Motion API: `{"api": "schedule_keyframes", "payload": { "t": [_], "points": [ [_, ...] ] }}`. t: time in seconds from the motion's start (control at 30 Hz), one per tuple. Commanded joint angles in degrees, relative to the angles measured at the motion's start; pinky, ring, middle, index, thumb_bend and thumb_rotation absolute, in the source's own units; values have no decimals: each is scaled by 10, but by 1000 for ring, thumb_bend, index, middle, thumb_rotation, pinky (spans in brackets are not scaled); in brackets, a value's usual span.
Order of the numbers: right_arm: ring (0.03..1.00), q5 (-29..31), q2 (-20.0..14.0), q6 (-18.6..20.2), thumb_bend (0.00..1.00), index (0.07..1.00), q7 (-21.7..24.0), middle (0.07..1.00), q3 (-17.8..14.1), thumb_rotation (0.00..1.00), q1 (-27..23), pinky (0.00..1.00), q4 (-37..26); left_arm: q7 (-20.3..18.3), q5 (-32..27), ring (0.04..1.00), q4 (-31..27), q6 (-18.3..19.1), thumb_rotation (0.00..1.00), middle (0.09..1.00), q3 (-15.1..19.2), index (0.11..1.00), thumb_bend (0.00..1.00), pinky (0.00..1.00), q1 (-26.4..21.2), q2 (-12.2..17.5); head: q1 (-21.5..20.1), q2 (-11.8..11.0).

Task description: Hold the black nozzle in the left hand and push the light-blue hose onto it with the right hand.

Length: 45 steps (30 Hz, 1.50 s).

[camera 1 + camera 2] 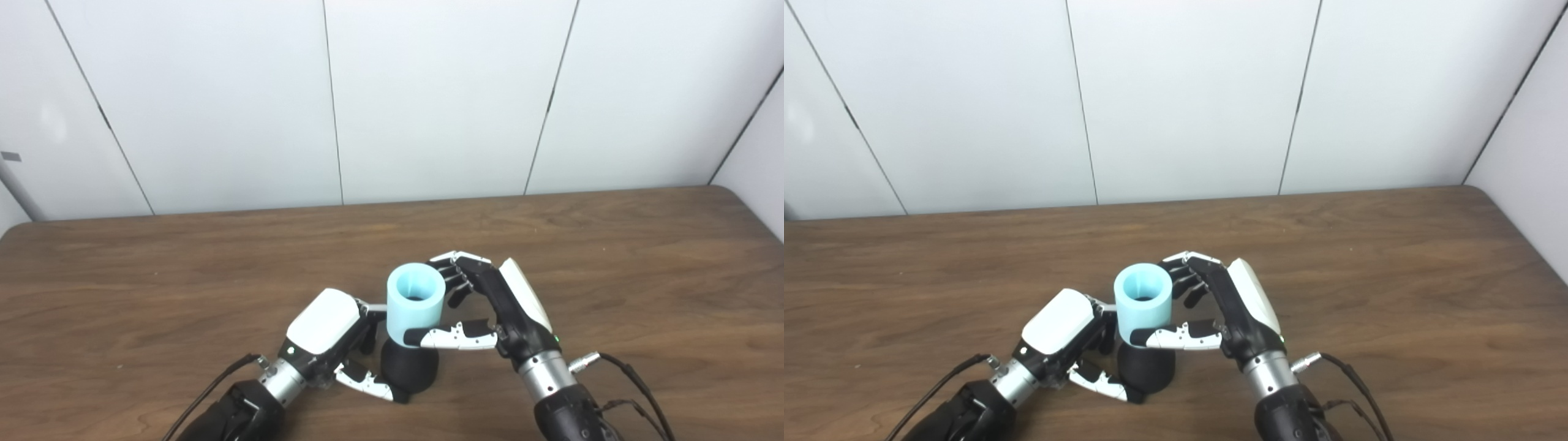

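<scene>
The black nozzle (409, 367) stands upright on the wooden table (612, 257) near the front edge. My left hand (334, 337) wraps around its base from the left, thumb in front and fingers behind. The light-blue hose (415, 300), a short open-topped tube, sits on top of the nozzle. My right hand (496, 309) is shut on the hose from the right, its thumb across the front and its fingers curled behind the rim. The joint between hose and nozzle is partly hidden by the right thumb.
White wall panels (429, 98) rise behind the table's far edge. Cables (637, 380) trail from both wrists near the front edge. Bare wood stretches to the left, right and far side of the hands.
</scene>
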Motion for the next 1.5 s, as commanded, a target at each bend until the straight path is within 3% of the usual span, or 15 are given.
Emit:
{"api": "schedule_keyframes", "payload": {
  "t": [0.0,0.17,0.27,0.4,0.57,0.73,1.0,1.13,1.27,1.47],
  "points": [
    [646,11,3,-6,1000,699,-3,677,-8,445,-14,538,-23,-25,16,334,55,-1,0,402,-41,516,515,277,83,-7,-1,0],
    [797,35,-7,-24,1000,839,1,830,-15,582,-17,665,-26,-19,18,352,59,-4,0,413,-41,520,516,293,81,-7,-1,0],
    [918,43,-18,-57,1000,954,-6,949,-14,706,-19,783,-27,-20,18,341,58,-2,0,407,-42,516,516,285,81,-7,-1,0],
    [980,22,-30,-74,1000,996,-10,995,-10,810,-21,910,-36,-19,18,348,60,-4,0,412,-42,519,516,290,81,-8,-1,-1],
    [982,3,-39,-92,993,1000,-10,984,-9,809,-23,944,-55,-24,16,368,58,-2,0,422,-42,522,516,312,80,-9,0,-1],
    [960,-17,-53,-127,1000,996,-7,978,-3,803,-23,909,-71,-21,15,379,61,-4,0,425,-42,521,517,327,80,-10,0,-2],
    [923,-173,-107,-216,1000,910,10,943,35,804,-30,864,-105,-18,15,373,63,-6,0,423,-42,521,517,313,79,-10,0,-2],
    [904,-208,-112,-219,1000,861,46,911,41,799,-30,840,-126,-9,16,366,67,-11,0,417,-42,520,516,308,78,-11,0,-1],
    [954,-223,-117,-205,1000,921,125,954,44,750,-30,899,-153,3,23,275,73,-16,0,430,-44,490,522,226,77,-11,0,0],
    [959,-246,-118,-221,1000,922,171,960,44,763,-24,910,-162,-4,24,403,67,-11,0,449,-45,522,517,353,77,-9,0,-2]
  ]
}}
